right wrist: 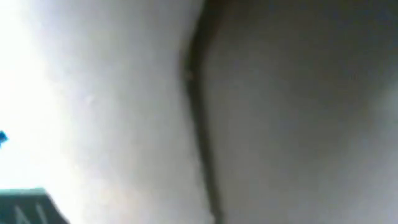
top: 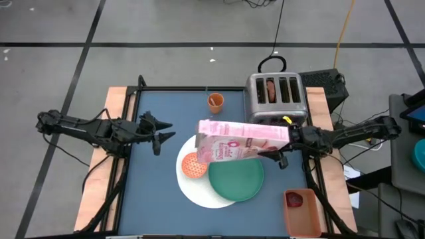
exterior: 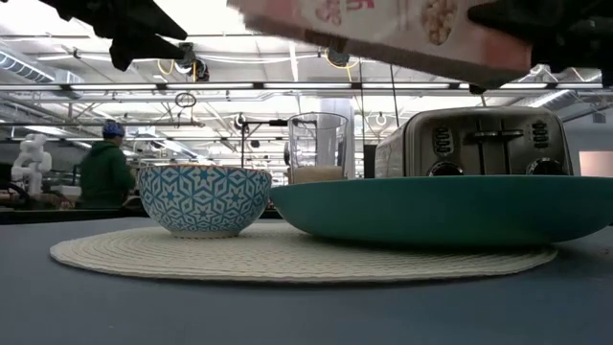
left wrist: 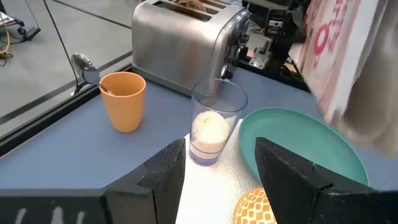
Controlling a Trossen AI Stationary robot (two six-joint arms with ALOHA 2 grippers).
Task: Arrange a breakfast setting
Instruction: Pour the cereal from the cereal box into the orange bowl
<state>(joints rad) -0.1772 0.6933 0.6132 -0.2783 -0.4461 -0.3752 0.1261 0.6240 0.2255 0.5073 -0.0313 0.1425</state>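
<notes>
My right gripper (top: 284, 145) is shut on the pink cereal box (top: 242, 141), which it holds tilted above the cereal bowl (top: 193, 166), the large white placemat (top: 199, 191) and the green plate (top: 237, 179). My left gripper (top: 165, 131) is open and empty, left of the plate and above the table. The milk glass (left wrist: 214, 124) stands on the white placemat behind the bowl; the box hides it in the high view. The orange cup (top: 215, 101) stands at the far side. A dark red fruit (top: 295, 198) lies in an orange tray. My right gripper holds the cereal box by its right end (top: 279, 141), coming in level from the table's right side. The box is lifted clear and lies lengthwise, tipped, over the bowl and plate. The box fills the right wrist view (right wrist: 124, 112), so the finger contact is hidden.
The silver toaster (top: 275, 96) stands at the far right with something brown in one slot (top: 271, 89). The orange tray (top: 300, 211) sits at the near right edge. A spoon's metal head (left wrist: 83, 65) shows behind the orange cup. A person (exterior: 105, 172) stands far behind the table.
</notes>
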